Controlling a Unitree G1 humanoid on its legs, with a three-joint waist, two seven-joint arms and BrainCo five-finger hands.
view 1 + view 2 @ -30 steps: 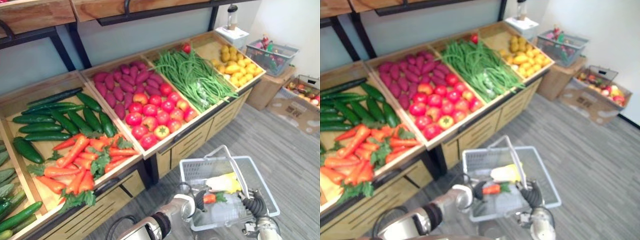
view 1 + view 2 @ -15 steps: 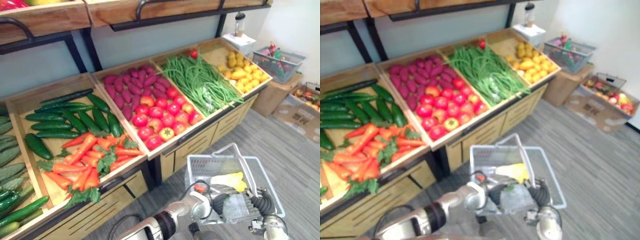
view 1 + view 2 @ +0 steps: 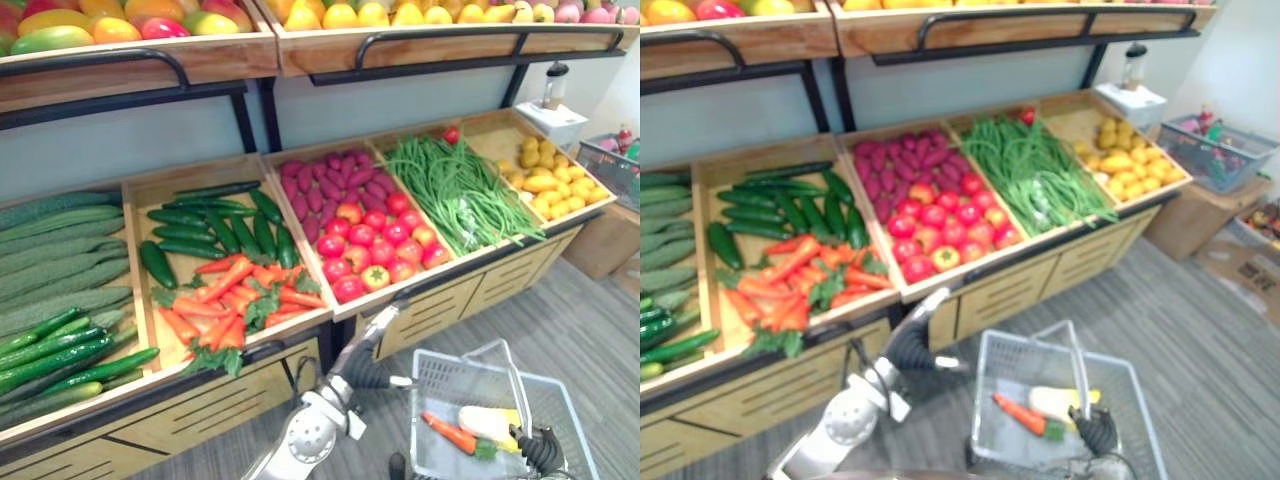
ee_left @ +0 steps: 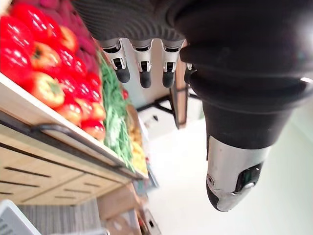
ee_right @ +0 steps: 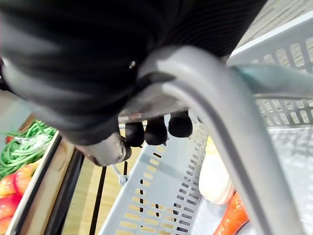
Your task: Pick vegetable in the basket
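A grey wire basket [image 3: 440, 372] hangs at the lower right, its handle [image 5: 215, 112] gripped by my right hand [image 5: 156, 129], whose fingers curl round it. Inside lie a carrot [image 3: 450, 435] with a green top and a pale yellow vegetable [image 3: 490, 422]; both also show past the handle as the carrot [image 5: 234, 218] and the yellow vegetable [image 5: 215, 178]. My left hand [image 3: 378, 325] is raised at the front edge of the stall, just below the tomatoes [image 3: 375, 240]. Its fingers [image 4: 144, 63] are straight and hold nothing.
The wooden stall holds crates of cucumbers [image 3: 215, 225], carrots [image 3: 235, 295], purple sweet potatoes [image 3: 335, 185], green beans [image 3: 455, 190] and yellow fruit [image 3: 545, 175]. A fruit shelf [image 3: 180, 60] runs above. Cardboard boxes [image 3: 1215, 205] stand at the far right.
The camera has tilted up. My left hand rose out of the basket to the stall's front edge.
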